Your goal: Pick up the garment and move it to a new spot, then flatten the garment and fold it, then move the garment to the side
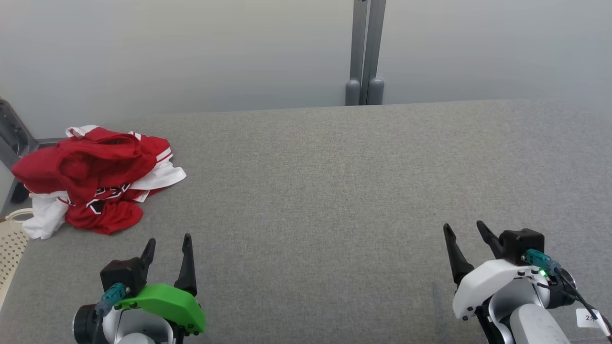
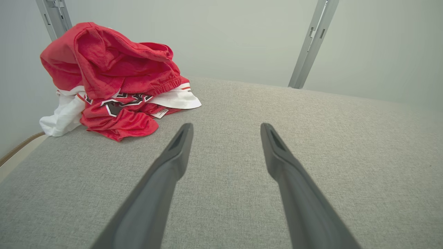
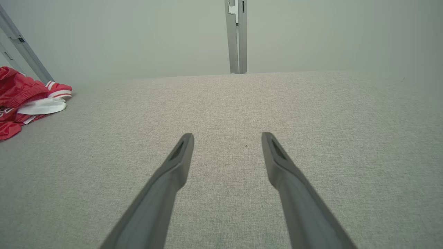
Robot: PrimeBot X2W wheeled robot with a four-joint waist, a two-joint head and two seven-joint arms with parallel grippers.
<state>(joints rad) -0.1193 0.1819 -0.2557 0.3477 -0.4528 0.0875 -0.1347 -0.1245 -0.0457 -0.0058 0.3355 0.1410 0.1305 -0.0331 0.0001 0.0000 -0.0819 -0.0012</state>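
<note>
Since the garment [image 1: 95, 181] is what matters, we tag it first: a crumpled mound at the far left corner of the table [image 1: 334, 191], not spread flat. Red fabric with a fine mesh-like sheen, white panels, red-and-white striped trim, dark lettering edged in white (unreadable in the folds). A small white label [image 2: 160, 113] pokes out at the near side in the left wrist view. One white part reaches the table's left edge. The top layer bulges up in rounded folds; the lower layers lie flatter.

We see the table covered in grey woven cloth, a slightly nubby, even texture, wide and flat. Just off its left edge sits a cream perforated basket [image 1: 9, 243], only partly in frame. Behind the table stands a pale, smooth wall [image 1: 191, 48] with a grey metal post [image 1: 366, 52], two slim uprights with rounded feet at the table's far edge.

Left gripper [image 1: 169, 239] hovers at the near left, fingers spread wide, long, dark, tapered to points, holding no cloth; the garment lies ahead and to its left, apart from the tips. A glossy green cover [image 1: 167, 303] sits on its wrist. Right gripper [image 1: 463, 224] is at the near right, also spread wide, well apart from the garment, over bare grey cloth. Its wrist carries a smooth white shell [image 1: 483, 282] with a teal connector [image 1: 538, 260] and black cable.
</note>
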